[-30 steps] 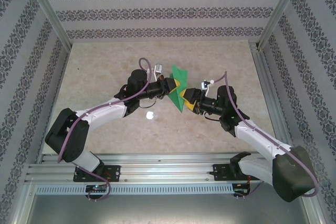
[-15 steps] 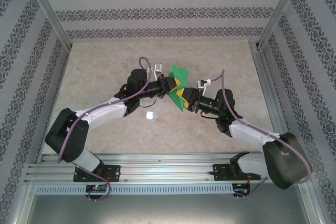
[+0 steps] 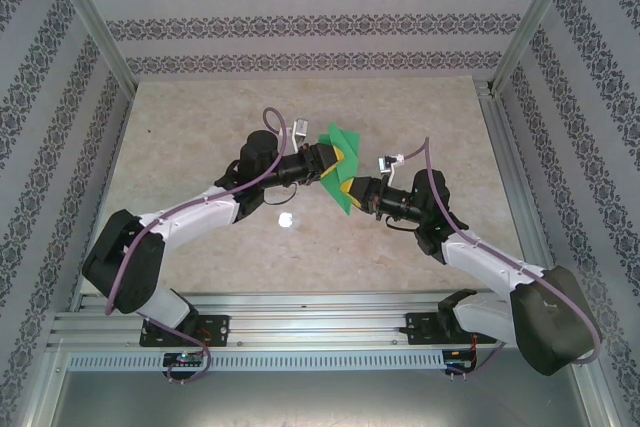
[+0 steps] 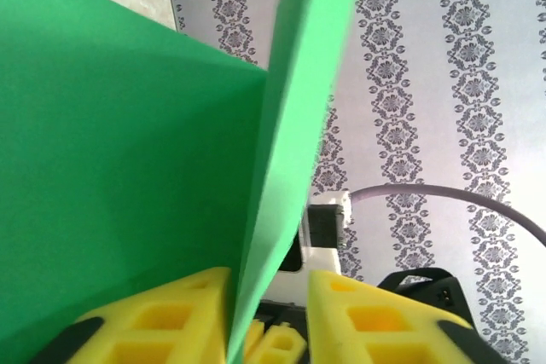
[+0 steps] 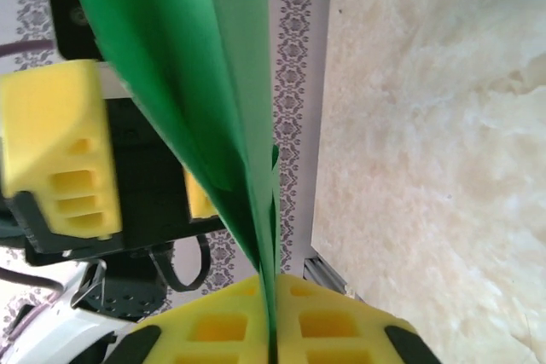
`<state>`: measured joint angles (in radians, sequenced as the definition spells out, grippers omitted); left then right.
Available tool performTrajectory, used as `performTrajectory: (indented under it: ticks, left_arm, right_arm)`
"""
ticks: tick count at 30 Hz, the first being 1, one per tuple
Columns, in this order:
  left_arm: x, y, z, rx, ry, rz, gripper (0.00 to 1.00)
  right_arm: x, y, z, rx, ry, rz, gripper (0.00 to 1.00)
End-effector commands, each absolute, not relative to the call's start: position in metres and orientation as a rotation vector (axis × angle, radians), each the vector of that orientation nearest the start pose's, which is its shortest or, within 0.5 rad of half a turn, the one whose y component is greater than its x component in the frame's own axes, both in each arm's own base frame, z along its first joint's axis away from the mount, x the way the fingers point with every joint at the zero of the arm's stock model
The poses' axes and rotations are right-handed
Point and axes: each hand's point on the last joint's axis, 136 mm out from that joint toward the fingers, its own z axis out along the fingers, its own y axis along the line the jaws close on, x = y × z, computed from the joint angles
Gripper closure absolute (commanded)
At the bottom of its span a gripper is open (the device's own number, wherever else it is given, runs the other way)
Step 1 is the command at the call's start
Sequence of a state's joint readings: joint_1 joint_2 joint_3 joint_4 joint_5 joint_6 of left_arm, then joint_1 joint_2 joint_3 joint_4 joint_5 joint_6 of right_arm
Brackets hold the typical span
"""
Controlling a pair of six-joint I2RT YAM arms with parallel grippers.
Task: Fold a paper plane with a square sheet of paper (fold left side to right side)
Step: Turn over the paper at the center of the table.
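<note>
At centre, the green paper plane point(image 3: 342, 198) looks creased.

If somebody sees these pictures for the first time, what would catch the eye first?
First, the bright green paper, folded and held over the middle of the table. The right pincer is shut on one edge of it, while the left pincer stands slightly open, the paper's fold passing between its yellow fingers. A small white speck lies on the table near the left arm.
</note>
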<state>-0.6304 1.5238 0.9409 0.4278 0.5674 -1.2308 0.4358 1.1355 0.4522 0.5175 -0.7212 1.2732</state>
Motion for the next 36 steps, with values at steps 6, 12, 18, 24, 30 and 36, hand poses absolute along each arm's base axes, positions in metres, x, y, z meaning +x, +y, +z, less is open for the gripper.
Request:
performTrajectory:
  ticks: [6, 12, 18, 24, 30, 36]
  left_arm:
    - [0.312, -0.266, 0.287, -0.102, 2.094, -1.505, 0.36]
    - [0.306, -0.182, 0.277, -0.234, 2.176, -1.253, 0.26]
    - [0.307, -0.143, 0.254, -0.349, 2.205, -1.173, 0.25]
    - [0.306, -0.127, 0.236, -0.4, 2.231, -1.127, 0.25]
    - [0.304, -0.122, 0.225, -0.419, 2.252, -1.11, 0.25]
    - [0.301, -0.12, 0.22, -0.412, 2.269, -1.098, 0.25]
  right_arm:
    - [0.253, 0.198, 0.166, -0.019, 2.52, 0.82, 0.98]
    - [0.268, 0.148, 0.15, -0.27, 2.612, -0.185, 0.97]
    - [0.293, 0.162, 0.149, -0.571, 2.459, -0.853, 0.95]
    - [0.302, 0.202, 0.118, -0.819, 2.281, -1.184, 0.94]
    - [0.287, 0.228, 0.072, -0.962, 2.291, -1.213, 0.68]
    - [0.245, 0.257, 0.073, -1.041, 2.448, -0.823, 0.33]
